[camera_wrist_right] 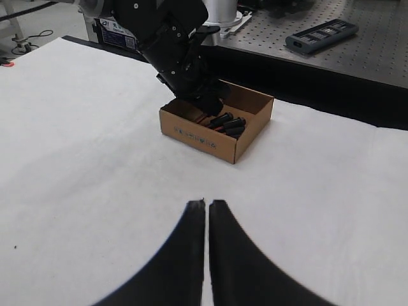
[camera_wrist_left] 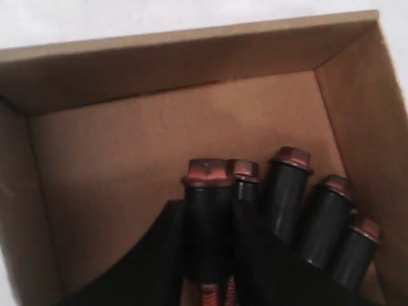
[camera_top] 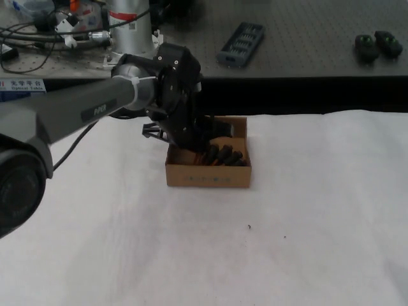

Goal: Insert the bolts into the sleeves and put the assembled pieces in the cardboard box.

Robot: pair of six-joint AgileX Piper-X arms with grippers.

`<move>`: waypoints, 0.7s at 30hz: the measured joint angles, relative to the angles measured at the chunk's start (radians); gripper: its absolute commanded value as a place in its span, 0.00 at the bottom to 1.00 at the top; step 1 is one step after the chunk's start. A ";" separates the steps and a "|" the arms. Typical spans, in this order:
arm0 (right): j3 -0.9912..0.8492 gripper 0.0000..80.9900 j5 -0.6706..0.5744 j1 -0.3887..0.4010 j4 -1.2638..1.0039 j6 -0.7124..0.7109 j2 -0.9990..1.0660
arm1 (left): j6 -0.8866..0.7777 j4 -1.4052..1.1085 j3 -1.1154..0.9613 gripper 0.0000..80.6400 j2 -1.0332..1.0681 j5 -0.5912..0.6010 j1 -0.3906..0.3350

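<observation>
The left end effector (camera_wrist_left: 209, 213) sits low inside the cardboard box (camera_wrist_left: 191, 57). Its two black fingers (camera_wrist_left: 159, 255) are clamped on either side of an assembled piece (camera_wrist_left: 207, 191), a black sleeve with a copper-coloured bolt head at the far end and bare thread showing at the near end. Four more sleeved bolts (camera_wrist_left: 290, 191) lie side by side just beside it, fanned toward one corner of the box with their heads toward the far wall.

Seen from behind the arms, the left arm (camera_top: 95, 108) stretches in from the left edge and bends down over the box. The box stands near the far edge of the white cloth (camera_top: 306, 242) that covers the worktop.

The right end effector (camera_wrist_right: 207, 210) hangs above the cloth, well apart from the box, its fingers pressed together with nothing between them.

Beyond the cloth, a perforated metal table (camera_top: 306, 25) carries a dark ridged case (camera_top: 241, 42), two small dark objects with green tops (camera_top: 379, 44) and a tangle of cables (camera_top: 32, 32).
</observation>
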 measured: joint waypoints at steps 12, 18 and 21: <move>0.000 0.04 0.000 0.000 0.000 0.000 0.000 | 0.000 0.020 0.000 0.01 0.000 -0.018 0.016; 0.000 0.04 0.000 0.000 0.000 0.000 0.000 | 0.018 0.025 0.000 0.01 0.000 -0.014 0.016; 0.000 0.04 0.000 0.000 0.000 0.000 0.000 | 0.026 0.027 0.000 0.01 0.000 0.002 0.016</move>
